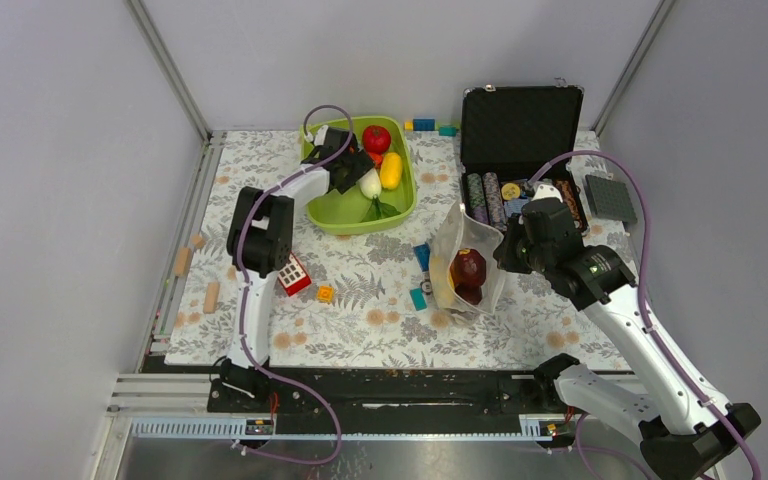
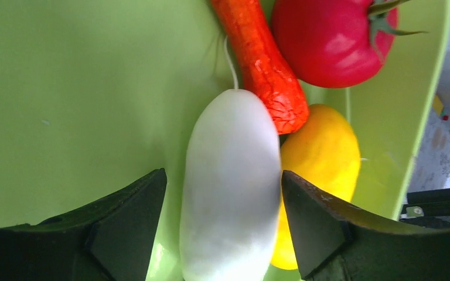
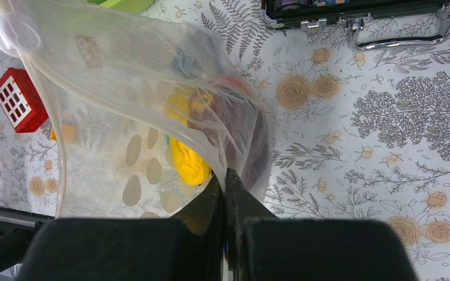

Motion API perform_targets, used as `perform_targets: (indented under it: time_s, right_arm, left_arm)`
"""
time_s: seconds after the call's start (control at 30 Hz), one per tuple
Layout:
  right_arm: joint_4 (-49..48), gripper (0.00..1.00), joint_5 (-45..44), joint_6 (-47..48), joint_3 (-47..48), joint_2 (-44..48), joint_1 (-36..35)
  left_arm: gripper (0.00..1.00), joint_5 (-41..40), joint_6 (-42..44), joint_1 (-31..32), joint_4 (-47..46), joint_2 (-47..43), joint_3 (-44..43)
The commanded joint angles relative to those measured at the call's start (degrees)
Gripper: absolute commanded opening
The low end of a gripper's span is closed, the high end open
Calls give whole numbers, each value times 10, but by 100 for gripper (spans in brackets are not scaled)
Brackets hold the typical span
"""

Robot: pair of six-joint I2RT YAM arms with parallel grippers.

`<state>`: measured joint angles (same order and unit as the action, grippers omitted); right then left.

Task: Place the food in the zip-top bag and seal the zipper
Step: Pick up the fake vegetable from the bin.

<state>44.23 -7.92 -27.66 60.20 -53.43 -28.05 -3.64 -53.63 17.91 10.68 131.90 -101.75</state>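
- Left gripper: jaws apart, straddling the white radish in the green tray, just left of centre.
- Right gripper is pinched tight on the zip-top bag, right of centre.
- Overhead shows a maroon piece inside the bag; the right wrist view shows a yellow piece through the film.

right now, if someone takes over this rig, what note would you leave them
Left gripper: open, fingers either side of the white vegetable in the green tray, not clamped yet.
Right gripper: shut on the zip-top bag, holding it upright with its mouth open.
Done: a maroon piece and a small yellow piece are in the bag.
Left: white vegetable, tomato, carrot and yellow fruit go in; then seal the zipper.
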Motion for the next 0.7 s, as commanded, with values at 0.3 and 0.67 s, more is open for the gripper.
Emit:
perform_targets:
  time_s: [0.3,0.67]
  right_arm:
    - [-15,0,-15,6,-2,-3,2]
    - [-15,0,-22,6,-5,3,2]
  left_arm:
    - [21,23,-3,-4,-10,2,-10]
    - [0,68,16,-2,-86,-189,130]
